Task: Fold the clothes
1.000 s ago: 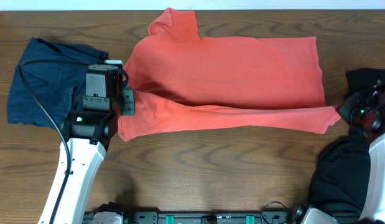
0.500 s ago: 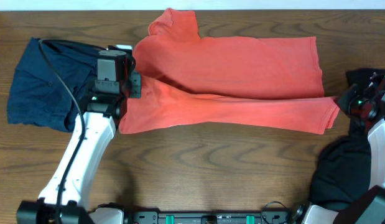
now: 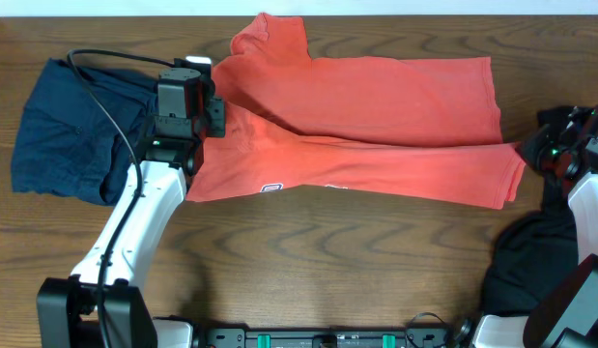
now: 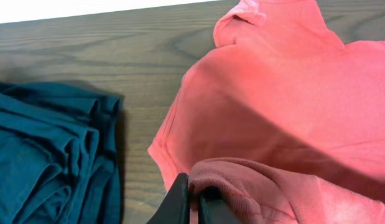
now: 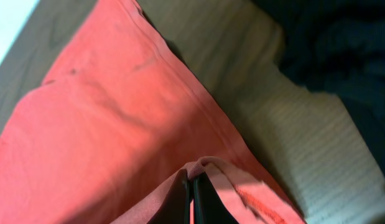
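The coral-red T-shirt lies across the table, its near long edge lifted and folded over the body, white lettering showing on the flap. My left gripper is shut on the shirt's left edge, a bunched fold pinched between the fingers. My right gripper is shut on the shirt's right corner, held above the lower layer. A navy-blue garment lies crumpled at the left and shows in the left wrist view. A black garment lies at the right.
The wooden table shows bare in front of the shirt. My left arm crosses the front left and its cable loops over the navy garment. The table's far edge is close behind the shirt.
Both grippers have carried the shirt's near edge away from the front, folding it further over the body. White lettering has come into view on the flap.
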`<state>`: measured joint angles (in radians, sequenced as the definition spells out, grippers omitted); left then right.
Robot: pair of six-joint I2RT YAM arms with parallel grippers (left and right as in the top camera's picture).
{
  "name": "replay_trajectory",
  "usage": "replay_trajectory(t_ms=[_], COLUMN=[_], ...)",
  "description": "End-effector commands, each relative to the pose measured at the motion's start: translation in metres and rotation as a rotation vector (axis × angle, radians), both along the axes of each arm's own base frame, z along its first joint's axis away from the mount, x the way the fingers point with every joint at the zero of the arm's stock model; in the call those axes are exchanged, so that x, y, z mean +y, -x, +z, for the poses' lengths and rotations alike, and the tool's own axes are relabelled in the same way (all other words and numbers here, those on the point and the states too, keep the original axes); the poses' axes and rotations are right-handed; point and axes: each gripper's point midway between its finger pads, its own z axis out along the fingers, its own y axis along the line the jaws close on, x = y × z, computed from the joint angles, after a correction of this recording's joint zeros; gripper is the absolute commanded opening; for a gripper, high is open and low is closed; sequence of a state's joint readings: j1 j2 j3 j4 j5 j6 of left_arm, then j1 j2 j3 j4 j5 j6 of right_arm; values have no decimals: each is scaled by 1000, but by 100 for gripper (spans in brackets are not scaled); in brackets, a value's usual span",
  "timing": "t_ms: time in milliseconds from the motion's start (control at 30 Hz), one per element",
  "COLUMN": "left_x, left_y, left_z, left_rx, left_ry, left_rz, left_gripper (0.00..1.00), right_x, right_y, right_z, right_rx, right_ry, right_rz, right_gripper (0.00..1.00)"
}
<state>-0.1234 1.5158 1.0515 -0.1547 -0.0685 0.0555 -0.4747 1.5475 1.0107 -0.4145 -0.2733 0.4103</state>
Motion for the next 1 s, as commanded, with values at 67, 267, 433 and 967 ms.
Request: replay_trajectory(t_ms=[67,267,433,967], left_x=[-2,-3,-4,6], left_y=[-11,-23,-32,-39], left_z=[-1,1,14,-2], left_rx=[-17,-62,-126,-116], left_ry=[24,46,76,40], left_rz=[1,15,31,83], left_gripper=[6,6,6,51], right_x=[-7,-3,5,17], right_y=[-7,-14,-18,-41], right_z=[7,10,7,-24], right_rx=[-28,-51,-46,-41], right_ry=[15,27,22,87], right_rz=[-11,6,27,158], right_gripper=[2,2,3,62])
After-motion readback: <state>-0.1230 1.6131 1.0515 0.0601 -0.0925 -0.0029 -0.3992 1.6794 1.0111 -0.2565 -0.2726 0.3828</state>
